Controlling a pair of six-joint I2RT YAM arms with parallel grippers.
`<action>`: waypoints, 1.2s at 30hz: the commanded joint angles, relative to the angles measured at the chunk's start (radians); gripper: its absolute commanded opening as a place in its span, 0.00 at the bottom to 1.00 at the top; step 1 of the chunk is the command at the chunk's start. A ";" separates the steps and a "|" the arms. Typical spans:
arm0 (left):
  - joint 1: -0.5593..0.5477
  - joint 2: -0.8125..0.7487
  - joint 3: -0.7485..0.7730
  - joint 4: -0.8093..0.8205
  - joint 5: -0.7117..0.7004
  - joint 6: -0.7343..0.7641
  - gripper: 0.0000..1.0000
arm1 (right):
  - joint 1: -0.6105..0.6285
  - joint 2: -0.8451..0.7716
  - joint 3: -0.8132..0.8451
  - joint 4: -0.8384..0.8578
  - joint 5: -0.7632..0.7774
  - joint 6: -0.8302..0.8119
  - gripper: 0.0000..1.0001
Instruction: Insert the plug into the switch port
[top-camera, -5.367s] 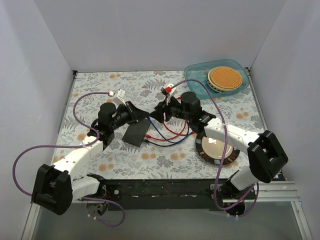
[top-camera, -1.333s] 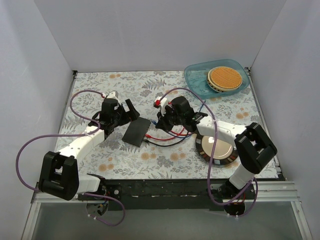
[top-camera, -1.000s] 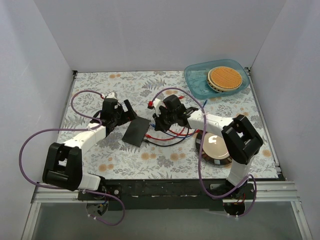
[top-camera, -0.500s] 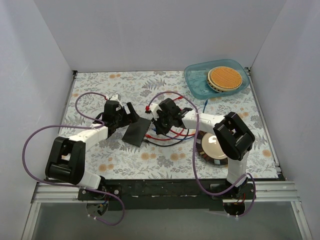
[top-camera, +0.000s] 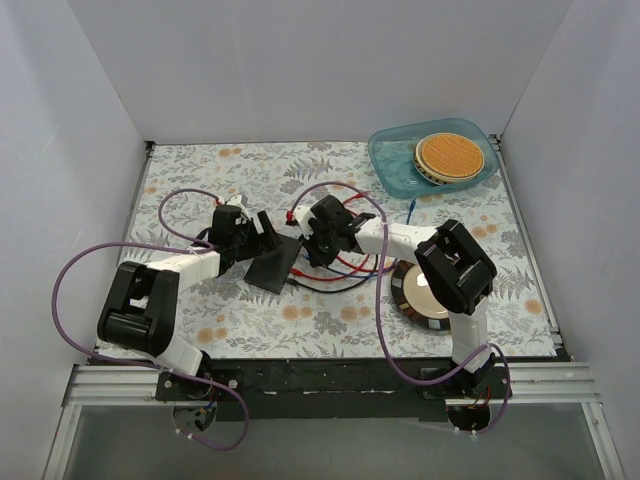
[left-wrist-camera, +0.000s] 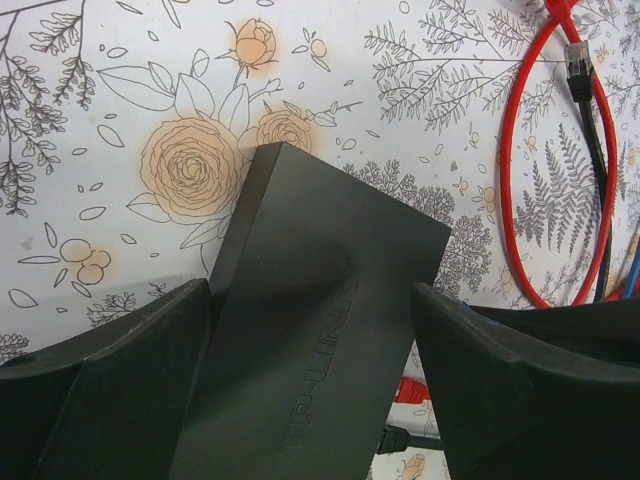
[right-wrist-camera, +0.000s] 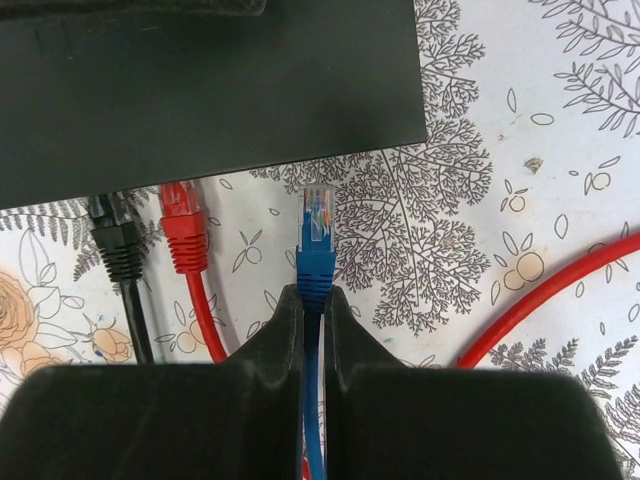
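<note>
The switch, a flat matte-black box (top-camera: 272, 268), lies mid-table. My left gripper (left-wrist-camera: 312, 290) is open and straddles its end (left-wrist-camera: 320, 340); the left finger (left-wrist-camera: 110, 390) sits against one side, and a gap remains before the right finger (left-wrist-camera: 510, 390). My right gripper (right-wrist-camera: 314, 295) is shut on the blue plug (right-wrist-camera: 317, 225), gripping its boot and cable. The plug's clear tip points at the box's port edge (right-wrist-camera: 330, 155), a short gap away and near the right corner. The switch port openings are hidden under that edge. A red plug (right-wrist-camera: 182, 235) and a black plug (right-wrist-camera: 120, 250) sit in neighbouring ports.
A red cable (left-wrist-camera: 520, 200) loops over the floral mat beside the box, with a black cable alongside it. A round black-rimmed dish (top-camera: 430, 292) lies at the right arm's elbow. A teal tray (top-camera: 395, 160) holding a round woven disc (top-camera: 450, 155) stands at the back right.
Both grippers have closed in on the box. The left came over its end and its jaws opened wide. The right came down with the blue plug towards the port edge.
</note>
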 joint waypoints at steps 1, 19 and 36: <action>0.004 0.002 -0.018 0.031 0.035 0.006 0.80 | 0.021 0.026 0.063 -0.056 0.010 -0.018 0.01; 0.004 0.005 -0.039 0.054 0.103 -0.028 0.79 | 0.075 0.073 0.114 -0.185 0.087 0.058 0.01; 0.004 -0.006 -0.053 0.069 0.170 -0.036 0.79 | 0.075 0.122 0.223 -0.267 0.107 0.059 0.01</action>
